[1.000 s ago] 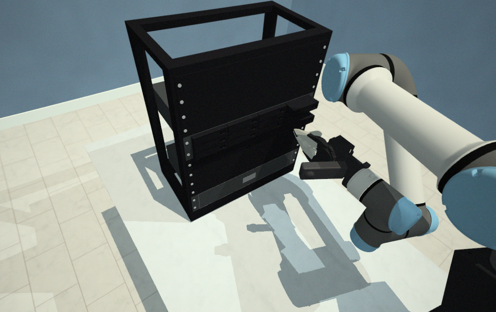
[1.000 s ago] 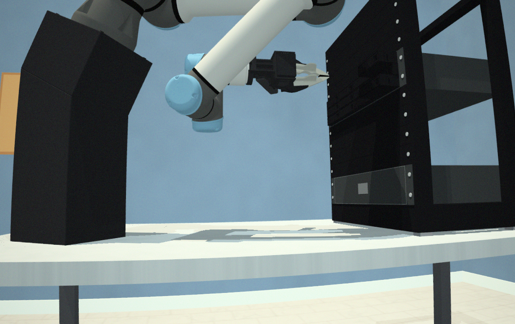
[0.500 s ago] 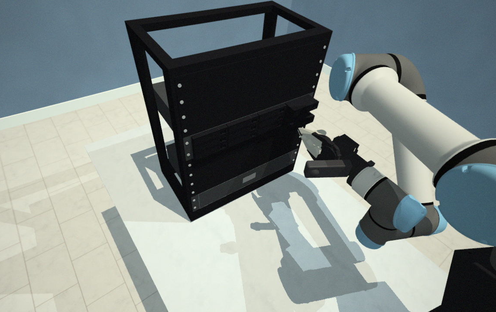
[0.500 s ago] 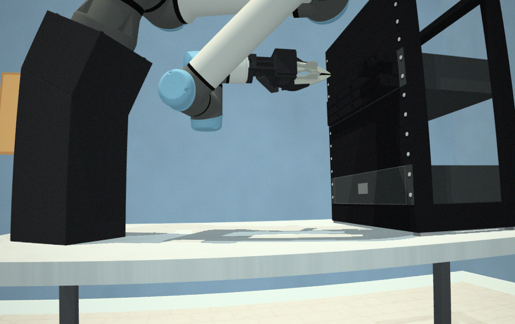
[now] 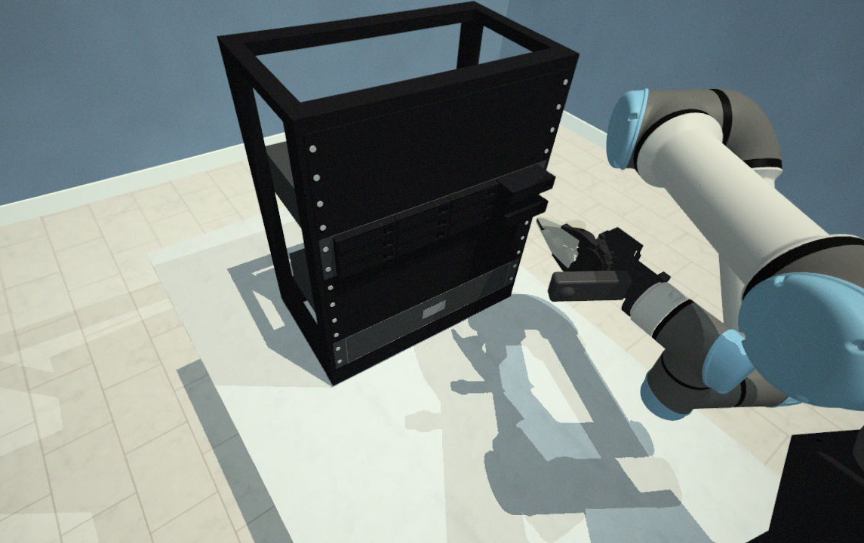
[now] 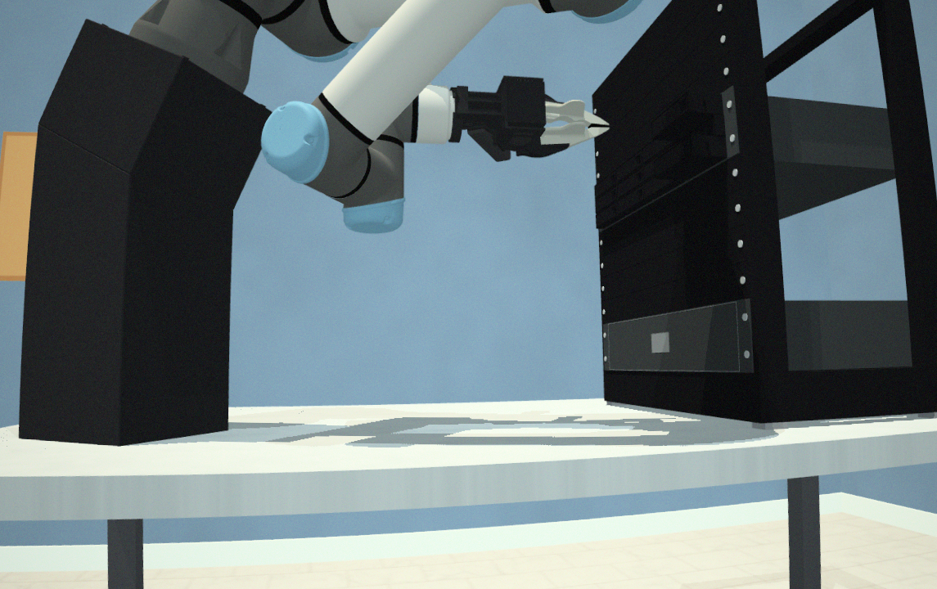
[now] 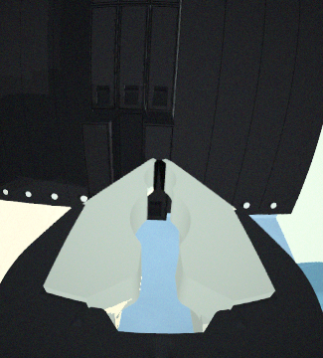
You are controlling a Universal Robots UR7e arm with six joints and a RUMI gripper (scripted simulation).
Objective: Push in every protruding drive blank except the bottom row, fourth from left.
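The black rack (image 5: 421, 135) (image 6: 677, 241) (image 7: 260, 99) stands upright on the table. Its band of drive blanks (image 5: 414, 232) (image 6: 647, 175) (image 7: 131, 94) crosses the middle of the front. At the band's right end two blanks stick out, an upper one (image 5: 524, 179) and one just below it (image 5: 524, 206). The other blanks that show look flush. My gripper (image 5: 542, 224) (image 6: 603, 126) (image 7: 159, 162) is shut and empty. Its tips point at the rack front, just below and to the right of the lower sticking-out blank. I cannot tell whether they touch anything.
A grey panel with a small label (image 5: 421, 317) (image 6: 677, 340) sits low on the rack front. The rack stands on a white table (image 6: 384, 469) (image 5: 354, 439). The arm's black pedestal (image 6: 127, 256) (image 5: 840, 486) stands at the other end. An orange board (image 6: 14, 204) hangs behind it.
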